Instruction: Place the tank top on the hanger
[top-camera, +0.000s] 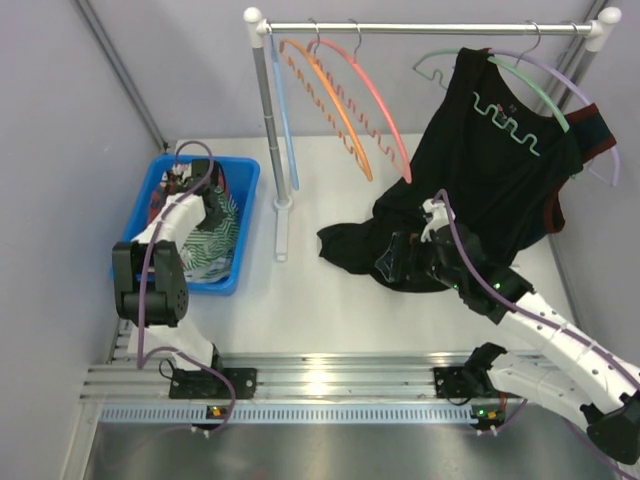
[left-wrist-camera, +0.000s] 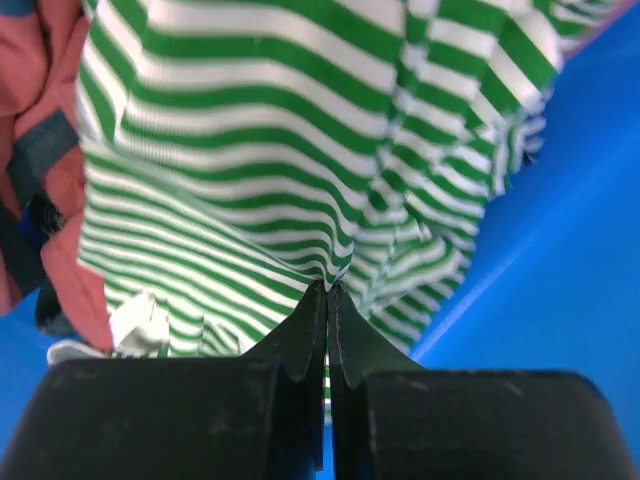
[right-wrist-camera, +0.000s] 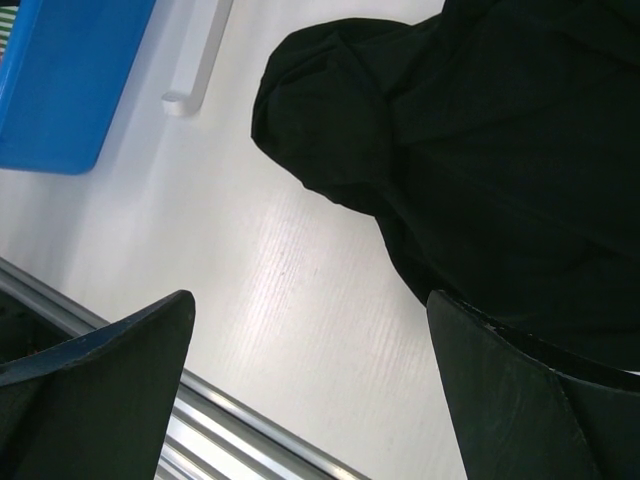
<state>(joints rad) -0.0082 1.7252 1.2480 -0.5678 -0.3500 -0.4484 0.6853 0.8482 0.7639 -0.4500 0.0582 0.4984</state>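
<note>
The green-and-white striped tank top (top-camera: 216, 238) lies crumpled in the blue bin (top-camera: 243, 205). My left gripper (top-camera: 207, 208) reaches down into that bin. In the left wrist view its jaws are pressed together with a fold of the tank top (left-wrist-camera: 270, 150) pinched at the tips of the left gripper (left-wrist-camera: 328, 288). The pink hanger (top-camera: 378, 98) hangs bare on the rack rail (top-camera: 430, 28) at the back. My right gripper (top-camera: 396, 256) hovers open over the table at the edge of the black garment (top-camera: 480, 170), with nothing between the jaws of the right gripper (right-wrist-camera: 308, 297).
An orange hanger (top-camera: 325, 98) and a light blue hanger (top-camera: 284, 125) hang left of the pink one. The black garment (right-wrist-camera: 480, 150) hangs from a green hanger (top-camera: 535, 85) and drapes onto the table. A red cloth (left-wrist-camera: 50, 200) lies in the bin (left-wrist-camera: 580, 250). The rack post (top-camera: 270, 150) stands between bin and garment.
</note>
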